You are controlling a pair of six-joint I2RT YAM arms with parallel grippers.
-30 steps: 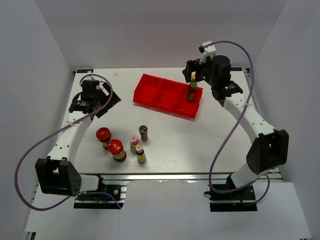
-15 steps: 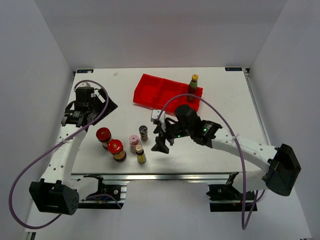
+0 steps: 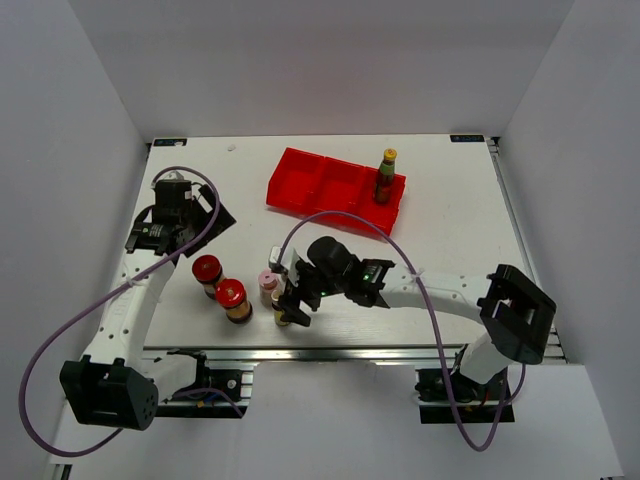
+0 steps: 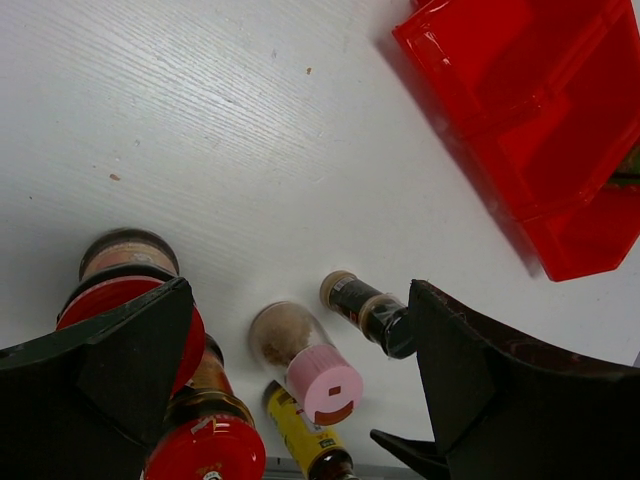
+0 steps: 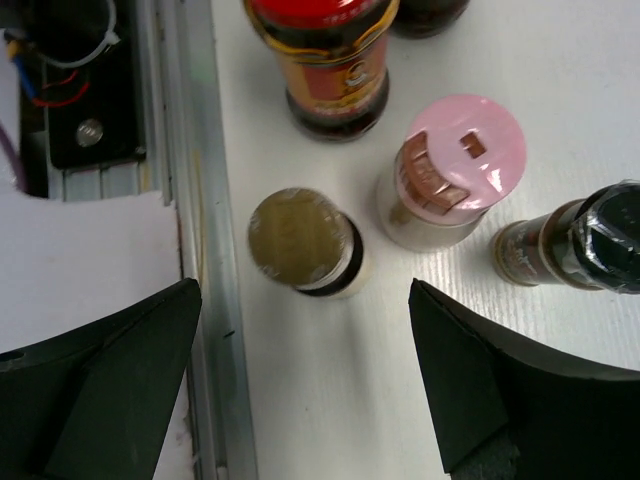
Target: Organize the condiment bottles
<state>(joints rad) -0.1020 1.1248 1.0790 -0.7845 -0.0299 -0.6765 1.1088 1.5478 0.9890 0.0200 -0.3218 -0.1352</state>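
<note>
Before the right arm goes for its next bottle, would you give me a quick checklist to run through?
1. Right gripper open: ok.
2. Pale-capped bottle upright and centred on the gap between the fingers in the right wrist view: ok.
3. Finger room beside it: the pink-capped bottle on one side and the table-edge rail on the other both stand close: cannot tell.
4. Left gripper open and apart from the bottles: ok.
5. Red tray has free compartments; only the yellow-capped bottle stands in it, at its right end: ok.
</note>
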